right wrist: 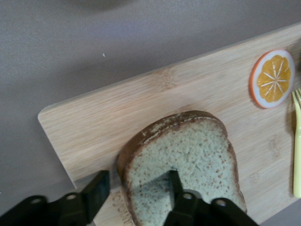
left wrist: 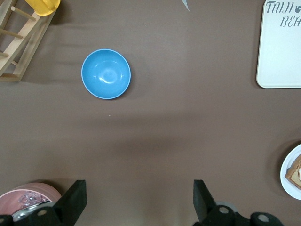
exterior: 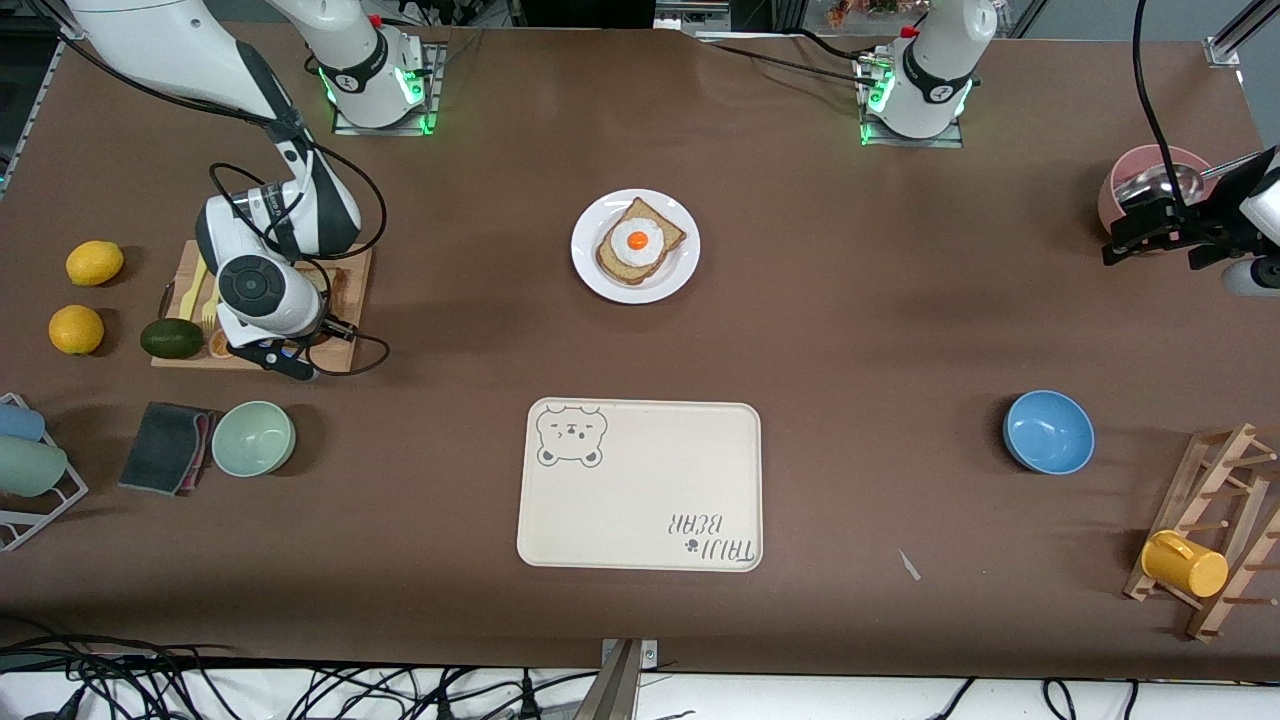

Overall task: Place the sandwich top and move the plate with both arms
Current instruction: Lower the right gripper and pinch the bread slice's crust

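Note:
The sandwich top, a speckled bread slice with a dark crust, lies flat on a wooden cutting board at the right arm's end of the table. My right gripper straddles the slice's crust edge: one finger hangs over the bread, the other over the board with a small gap to the crust. In the front view the right hand hides part of the slice. The white plate holds bread with a fried egg at the table's middle. My left gripper waits open over bare table beside a pink pot.
On the board lie an orange slice and a yellow fork. Two lemons, an avocado, a green bowl and a dark cloth surround it. The bear-print tray, blue bowl and mug rack lie nearer the camera.

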### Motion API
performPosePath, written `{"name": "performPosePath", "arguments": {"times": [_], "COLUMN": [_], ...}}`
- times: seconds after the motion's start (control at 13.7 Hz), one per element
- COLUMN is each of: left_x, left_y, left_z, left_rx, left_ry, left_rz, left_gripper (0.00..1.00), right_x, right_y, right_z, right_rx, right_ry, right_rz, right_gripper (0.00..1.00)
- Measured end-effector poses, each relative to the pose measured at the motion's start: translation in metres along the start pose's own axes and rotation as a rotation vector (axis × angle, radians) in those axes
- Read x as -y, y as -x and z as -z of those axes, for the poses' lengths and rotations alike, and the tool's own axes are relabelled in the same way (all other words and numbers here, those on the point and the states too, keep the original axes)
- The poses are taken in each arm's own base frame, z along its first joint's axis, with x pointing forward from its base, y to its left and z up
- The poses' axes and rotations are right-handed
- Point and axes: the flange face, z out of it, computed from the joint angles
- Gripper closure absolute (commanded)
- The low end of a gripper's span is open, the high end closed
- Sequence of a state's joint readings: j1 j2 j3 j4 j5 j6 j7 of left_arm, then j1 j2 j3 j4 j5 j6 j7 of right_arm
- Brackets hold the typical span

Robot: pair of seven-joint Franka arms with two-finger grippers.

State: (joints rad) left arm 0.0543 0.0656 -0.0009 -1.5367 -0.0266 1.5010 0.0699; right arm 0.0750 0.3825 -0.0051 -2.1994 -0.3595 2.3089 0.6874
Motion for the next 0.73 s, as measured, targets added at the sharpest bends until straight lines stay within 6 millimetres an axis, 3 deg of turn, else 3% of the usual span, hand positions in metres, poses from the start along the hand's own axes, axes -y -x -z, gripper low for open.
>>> {"name": "performPosePath", "arguments": {"times": [0.07, 0.73], "left_x": [0.0000, 0.0004], "left_y": [0.0000, 0.0000], "left_z": [0.0000, -0.0002], "left_rx": [0.000, 0.000], "left_ry": [0.000, 0.000], "left_rz": [0.000, 0.001], "left_gripper": [0.00, 0.01], "right_x": [-0.0014, -0.0018], "right_y": [-0.0008, -0.0031], "right_z": [0.0004, 0.0063], "right_rx": [-0.001, -0.012], "right_ry": [0.001, -0.004], "right_rz": [-0.002, -0.010], "right_gripper": [1.00, 1.00]}}
